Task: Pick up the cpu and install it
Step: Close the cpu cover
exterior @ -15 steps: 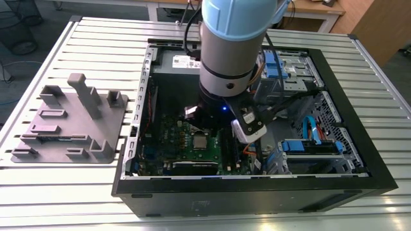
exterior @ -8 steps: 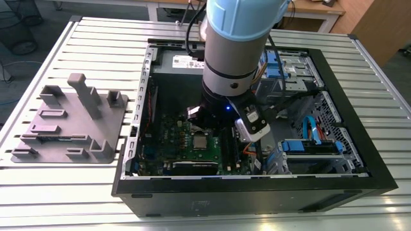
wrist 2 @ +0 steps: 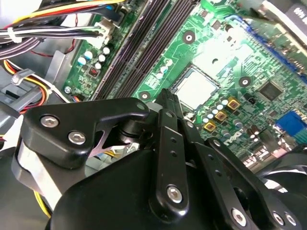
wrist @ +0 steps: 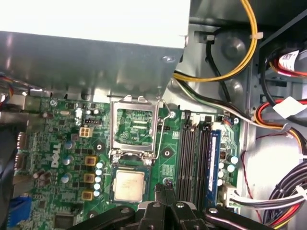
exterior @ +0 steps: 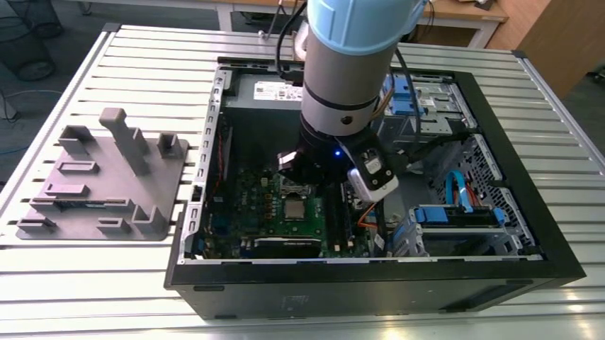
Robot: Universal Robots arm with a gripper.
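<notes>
Silvery-beige cpu (wrist: 128,185), one, lying on green motherboard (wrist: 72,143); one gripper (wrist: 165,186) hovering just beside, fingers (wrist: 159,195) pressing together, gripping nothing; one case (exterior: 378,287) resting on slatted table (exterior: 142,57).

A white sticker (exterior: 279,90) on the grey box (exterior: 248,91) at the case's (exterior: 378,287) back carries print too small to read. The motherboard (wrist: 168,139) bears a white maker's logo (wrist: 55,155) (turned sideways in the first wrist view).
</notes>
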